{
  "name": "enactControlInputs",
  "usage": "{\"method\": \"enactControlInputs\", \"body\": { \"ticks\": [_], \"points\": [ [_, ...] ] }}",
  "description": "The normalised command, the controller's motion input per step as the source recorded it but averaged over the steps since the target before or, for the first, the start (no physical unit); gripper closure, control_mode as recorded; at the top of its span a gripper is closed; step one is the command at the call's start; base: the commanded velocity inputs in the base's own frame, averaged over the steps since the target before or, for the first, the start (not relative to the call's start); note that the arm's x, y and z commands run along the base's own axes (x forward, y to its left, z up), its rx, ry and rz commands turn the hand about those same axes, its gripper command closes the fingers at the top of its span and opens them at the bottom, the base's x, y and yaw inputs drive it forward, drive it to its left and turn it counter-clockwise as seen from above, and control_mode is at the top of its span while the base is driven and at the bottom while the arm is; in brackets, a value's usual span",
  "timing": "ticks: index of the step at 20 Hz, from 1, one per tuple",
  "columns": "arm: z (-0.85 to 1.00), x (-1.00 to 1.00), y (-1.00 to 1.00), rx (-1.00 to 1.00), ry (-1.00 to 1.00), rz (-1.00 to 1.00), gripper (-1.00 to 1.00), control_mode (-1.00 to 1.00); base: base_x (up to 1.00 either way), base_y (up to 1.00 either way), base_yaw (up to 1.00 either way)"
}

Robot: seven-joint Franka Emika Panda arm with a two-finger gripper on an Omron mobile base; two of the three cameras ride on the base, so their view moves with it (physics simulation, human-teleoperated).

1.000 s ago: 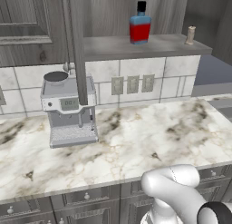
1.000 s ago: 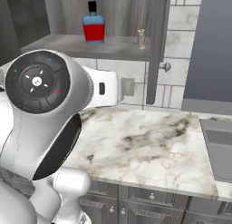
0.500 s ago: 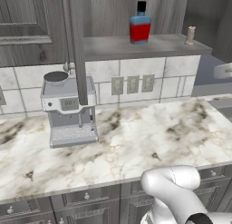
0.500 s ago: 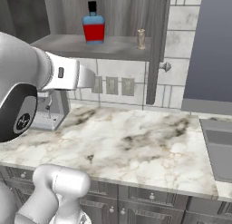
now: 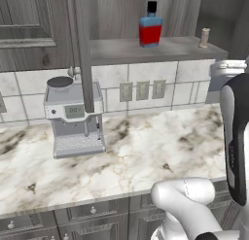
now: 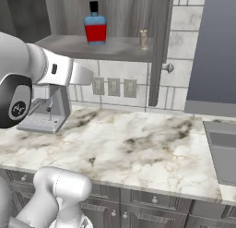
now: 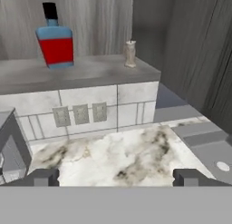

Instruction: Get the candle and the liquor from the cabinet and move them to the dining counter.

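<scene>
liquor (image 7: 55,39) and candle (image 7: 130,54) upright on the open cabinet (image 5: 160,48) shelf, well apart, candle near the right edge. gripper (image 7: 115,177) empty, fingers spread wide, well short of both. probably rigid, slick glass: best clamped across the squat body. candle light, tippy: best pinched mid-height.

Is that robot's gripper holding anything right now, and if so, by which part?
Nothing is held. The gripper is open with bare space between its fingertips; the liquor and candle stand on the cabinet shelf.
</scene>
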Motion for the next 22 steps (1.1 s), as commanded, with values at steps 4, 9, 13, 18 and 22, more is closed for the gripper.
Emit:
{"method": "enactControlInputs", "body": {
  "ticks": [4,9,13,18,22],
  "points": [
    [0.0,0.29,0.0,0.0,0.0,-0.12,-1.0,-1.0,0.0,0.0,0.0],
    [0.08,0.36,0.0,0.0,0.0,-0.11,-1.0,-1.0,0.0,0.0,0.0],
    [0.18,0.19,0.0,0.0,0.0,-0.07,-1.0,-1.0,0.0,0.0,0.0],
    [0.17,0.17,0.0,0.0,0.0,-0.02,-1.0,-1.0,0.0,0.0,0.0],
    [0.1,0.18,0.0,0.0,0.0,-0.01,-1.0,-1.0,0.0,0.0,0.0]
  ]
}}
